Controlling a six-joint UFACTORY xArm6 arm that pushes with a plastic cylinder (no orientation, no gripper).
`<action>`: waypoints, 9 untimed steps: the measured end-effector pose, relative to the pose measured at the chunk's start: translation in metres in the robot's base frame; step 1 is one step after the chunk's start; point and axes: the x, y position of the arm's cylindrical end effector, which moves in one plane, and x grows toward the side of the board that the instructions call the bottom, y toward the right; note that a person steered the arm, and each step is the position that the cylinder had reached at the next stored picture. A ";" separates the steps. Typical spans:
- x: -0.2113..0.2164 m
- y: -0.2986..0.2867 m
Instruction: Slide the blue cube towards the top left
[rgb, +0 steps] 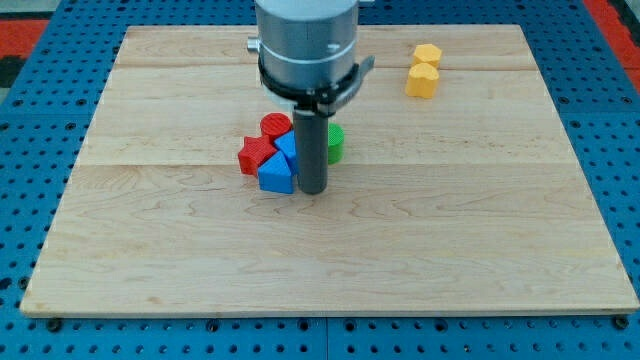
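Note:
The blue cube (287, 148) sits in a tight cluster near the board's middle, mostly hidden behind my rod. My tip (313, 189) rests on the board just right of the cluster, touching or nearly touching the blue cube's lower right side. A second blue block (275, 174), wedge-like, lies just left of my tip. A red star (255, 154) and a red cylinder (276, 125) are at the cluster's left and top. A green block (334, 143) peeks out right of the rod; the green star is hidden.
Two yellow blocks (423, 72) stand together near the board's top right. The wooden board (150, 230) lies on a blue pegboard; its left edge is well left of the cluster.

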 end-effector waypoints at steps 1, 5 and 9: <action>-0.031 0.004; -0.051 -0.071; -0.086 -0.208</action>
